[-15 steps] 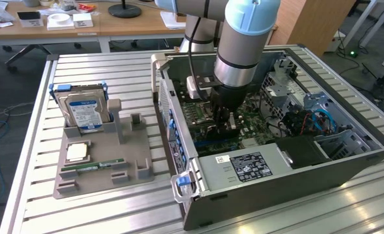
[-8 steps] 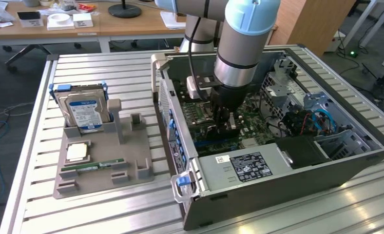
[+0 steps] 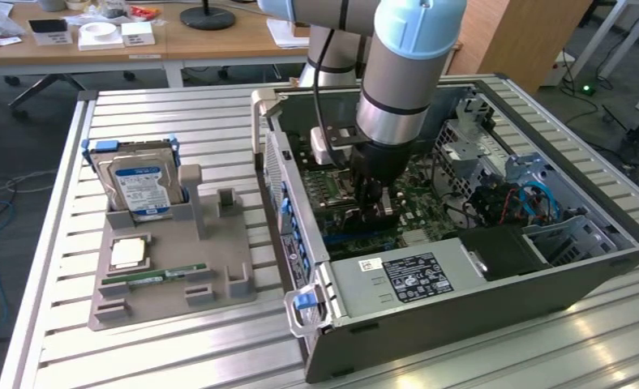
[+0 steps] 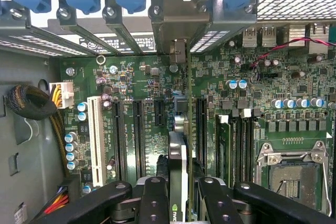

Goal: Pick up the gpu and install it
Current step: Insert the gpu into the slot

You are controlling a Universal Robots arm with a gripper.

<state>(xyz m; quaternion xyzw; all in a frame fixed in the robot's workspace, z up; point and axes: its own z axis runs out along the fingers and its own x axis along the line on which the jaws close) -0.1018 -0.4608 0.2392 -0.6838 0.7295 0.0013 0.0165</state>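
The gpu (image 4: 177,166) stood on edge, clamped between the fingers of the gripper (image 4: 178,203), low over the green motherboard (image 4: 136,82) inside the open computer case (image 3: 579,267), in line with a slot, so pickup looked done but seating seemed unfinished

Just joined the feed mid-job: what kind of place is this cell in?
Probably an office-like lab: an open computer case on a slatted aluminium table, wooden desks behind, and the gripper holding the gpu over the motherboard.
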